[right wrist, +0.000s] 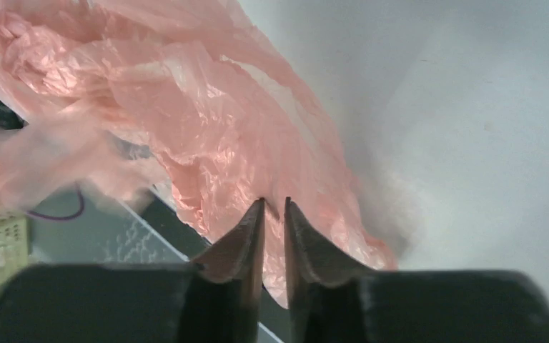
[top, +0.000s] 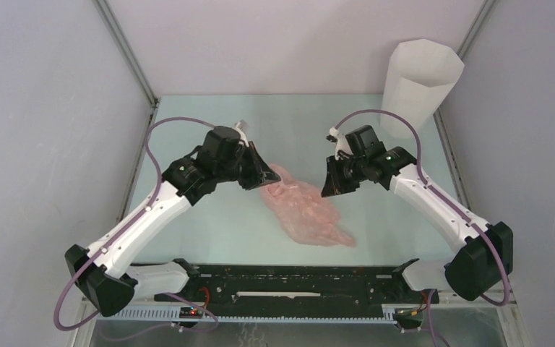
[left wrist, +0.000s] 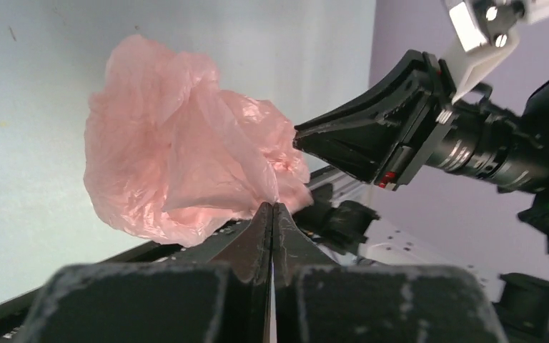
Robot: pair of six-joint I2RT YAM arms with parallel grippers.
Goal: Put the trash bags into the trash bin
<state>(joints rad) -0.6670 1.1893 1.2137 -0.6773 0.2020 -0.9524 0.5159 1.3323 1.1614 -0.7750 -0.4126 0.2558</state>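
The bag hangs from the left gripper, the grasp already made: left gripper (left wrist: pixel 272 209) closed on it, right gripper (right wrist: pixel 274 205) nearly closed; bin (top: pixel 417 85) well beyond the right gripper.

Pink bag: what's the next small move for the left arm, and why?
Probably lift the left gripper slightly. Its jaws look shut on the trash bag, which hangs over the table, while the trash bin stands far right with its rim well above the bag.
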